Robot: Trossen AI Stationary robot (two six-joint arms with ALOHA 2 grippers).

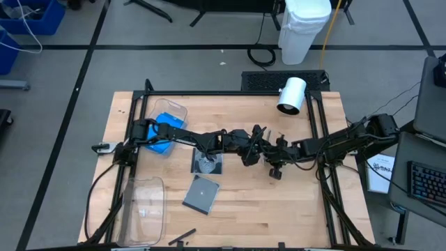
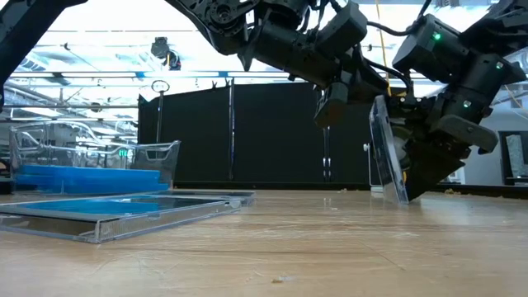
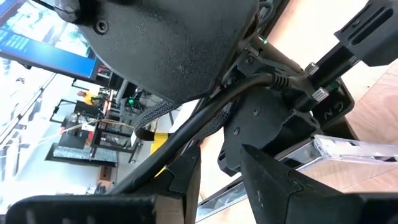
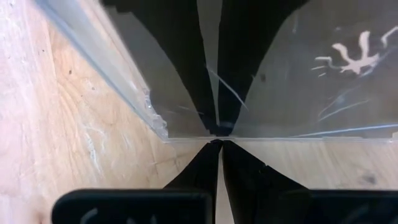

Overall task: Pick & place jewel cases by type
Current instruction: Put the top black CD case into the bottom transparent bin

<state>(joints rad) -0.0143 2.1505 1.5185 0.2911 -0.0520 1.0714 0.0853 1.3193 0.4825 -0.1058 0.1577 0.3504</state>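
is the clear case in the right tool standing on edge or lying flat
Standing on edge. In the low view the clear case stands nearly upright on the table, pinched by the right tool.

light wood table (image 1: 306, 209), faint grain; jewel cases (image 2: 124, 210) glossy clear plastic; arms (image 1: 334, 143) matt black

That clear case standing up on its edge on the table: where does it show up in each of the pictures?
Low view: the clear case stands upright, right of centre.
High view: it cannot be picked out; it is edge-on among the dark arms at mid-table.
Left wrist view: its edge shows at the right side.
Right wrist view: its clear panel fills the upper picture.
Shared landmark: the right gripper pinching it.
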